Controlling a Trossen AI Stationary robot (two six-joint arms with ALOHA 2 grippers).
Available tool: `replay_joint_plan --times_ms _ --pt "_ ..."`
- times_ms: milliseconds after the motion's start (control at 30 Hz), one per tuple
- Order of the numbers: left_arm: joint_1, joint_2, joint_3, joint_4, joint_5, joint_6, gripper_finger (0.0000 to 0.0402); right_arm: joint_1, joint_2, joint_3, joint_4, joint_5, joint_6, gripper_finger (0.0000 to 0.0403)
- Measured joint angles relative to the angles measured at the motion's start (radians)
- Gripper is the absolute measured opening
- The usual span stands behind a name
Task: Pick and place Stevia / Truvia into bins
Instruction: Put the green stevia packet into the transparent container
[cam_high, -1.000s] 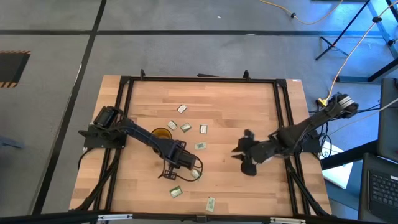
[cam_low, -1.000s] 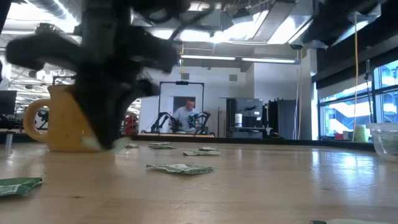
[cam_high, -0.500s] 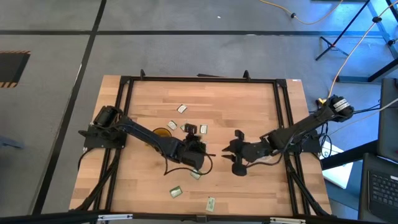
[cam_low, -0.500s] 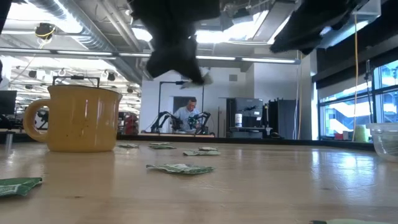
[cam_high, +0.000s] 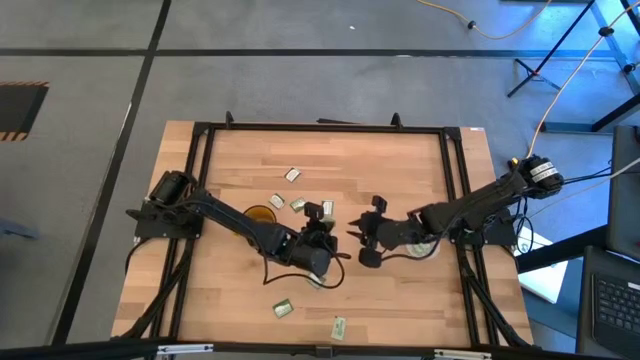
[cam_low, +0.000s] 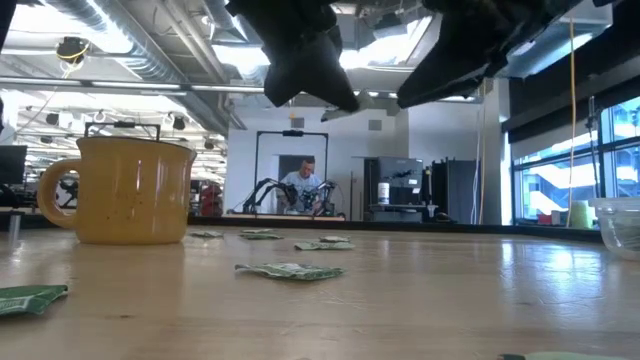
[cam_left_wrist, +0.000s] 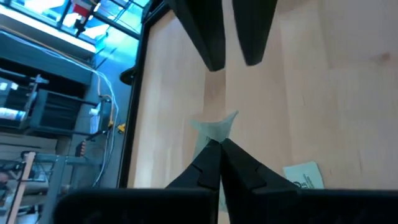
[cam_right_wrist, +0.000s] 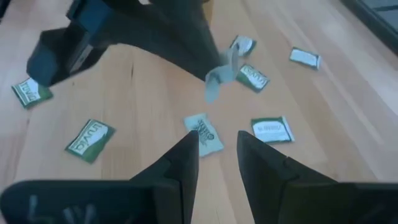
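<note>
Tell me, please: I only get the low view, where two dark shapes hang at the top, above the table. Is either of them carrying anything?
Observer: Yes. The left wrist view shows the left pincer shut on a small green and white paper sachet, pinched by one end.
Operator: And the other shape?
Observer: That is the right pincer. Its own wrist view shows it open and empty, pointing at the held sachet.
Operator: Is the sachet over the mug I can see?
Observer: No. From above, the opaque yellow mug with a handle stands off to one side of the left pincer, not under it.
</note>
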Motion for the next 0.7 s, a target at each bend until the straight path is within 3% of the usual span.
replay_joint_plan --times_ms 233,700 --pt "0.001 0.0 0.0 0.076 -0.028 0.046 0.0003 -0.004 0.001 0.0 0.065 -0.001 -0.098 0.0113" --pt "0.001 -0.001 0.0 0.127 -0.026 0.075 0.0004 -0.004 0.0 0.0 0.109 -0.001 -0.127 0.0113"
